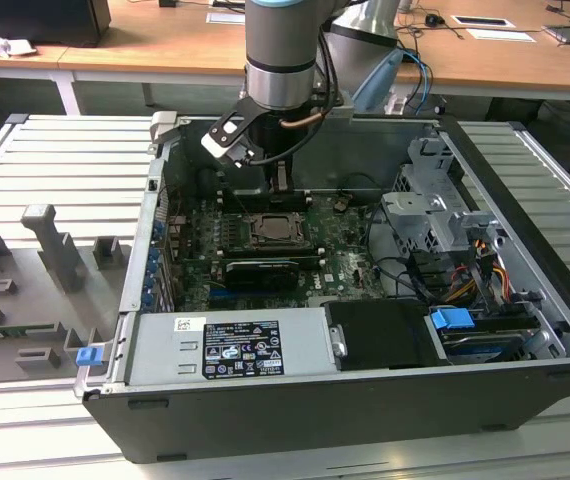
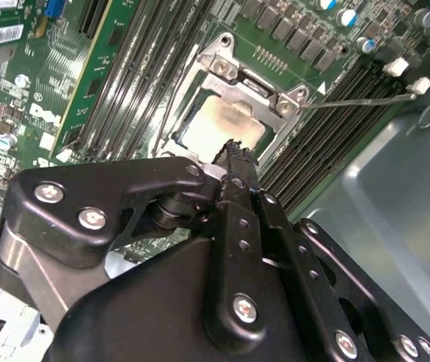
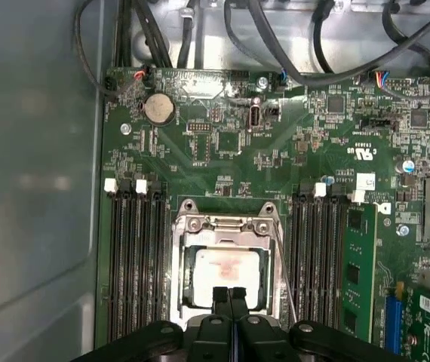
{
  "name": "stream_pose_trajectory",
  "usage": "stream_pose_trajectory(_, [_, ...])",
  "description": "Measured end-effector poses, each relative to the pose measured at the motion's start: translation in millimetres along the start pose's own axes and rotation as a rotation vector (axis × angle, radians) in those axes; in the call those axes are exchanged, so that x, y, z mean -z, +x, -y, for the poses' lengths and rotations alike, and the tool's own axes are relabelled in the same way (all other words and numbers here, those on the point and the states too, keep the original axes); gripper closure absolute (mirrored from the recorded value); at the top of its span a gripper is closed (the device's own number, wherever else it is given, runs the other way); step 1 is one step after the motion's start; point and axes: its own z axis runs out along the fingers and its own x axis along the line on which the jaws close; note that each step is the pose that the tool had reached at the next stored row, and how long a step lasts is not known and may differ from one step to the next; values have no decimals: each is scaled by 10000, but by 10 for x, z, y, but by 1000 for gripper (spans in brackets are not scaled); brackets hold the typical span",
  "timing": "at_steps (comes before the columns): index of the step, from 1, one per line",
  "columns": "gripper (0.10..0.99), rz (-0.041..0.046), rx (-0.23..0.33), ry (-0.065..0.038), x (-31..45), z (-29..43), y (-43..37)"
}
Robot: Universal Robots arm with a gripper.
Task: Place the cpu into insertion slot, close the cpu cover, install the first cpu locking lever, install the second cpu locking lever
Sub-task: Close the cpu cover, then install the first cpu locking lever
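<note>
The cpu (image 3: 226, 270) lies flat in the insertion slot (image 1: 278, 230) on the green motherboard, its silver top showing a pale smear. Over it rests the cpu cover (image 3: 225, 224), a grey metal frame lying flat around the chip; both wrist views show it (image 2: 230, 75). A thin metal locking lever (image 2: 358, 100) reaches from a socket corner out over the memory slots, and it slants along the socket's side (image 3: 284, 264) in the first wrist view. My gripper (image 3: 228, 294) hovers just above the socket's near edge, fingertips (image 2: 234, 148) pressed together and holding nothing.
Black memory slots (image 3: 133, 256) flank the socket on both sides, one holding a green module (image 3: 357, 271). Cables (image 3: 290, 45) hang along the board's far edge. The open case holds a power supply (image 1: 235, 345), a drive cage (image 1: 430, 215) and a black card (image 1: 260, 270).
</note>
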Motion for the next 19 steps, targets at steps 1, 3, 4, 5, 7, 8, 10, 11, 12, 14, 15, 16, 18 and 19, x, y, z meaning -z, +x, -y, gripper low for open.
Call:
stream_pose_trajectory(1, [980,0,0,0,0,12,0])
stream_pose_trajectory(3, [980,1,-1,0,1,37,1])
stream_pose_trajectory(4, [980,1,1,1,5,40,1])
stream_pose_trajectory(5, [980,1,0,1,30,39,2])
stream_pose_trajectory(7, [980,0,0,0,93,37,3])
stream_pose_trajectory(8, [980,1,-1,0,118,36,4])
stream_pose_trajectory(10, [980,0,0,1,196,33,6])
stream_pose_trajectory(11, [980,0,0,1,239,32,6])
stream_pose_trajectory(12, [980,0,0,1,251,32,7])
stream_pose_trajectory(14, [980,-7,193,6,253,31,7])
stream_pose_trajectory(15, [980,-18,635,17,254,32,7])
stream_pose_trajectory(16, [980,-27,874,22,253,31,7])
stream_pose_trajectory(18, [980,-37,1199,29,253,31,7])
stream_pose_trajectory(19, [980,-40,1257,30,253,31,7])
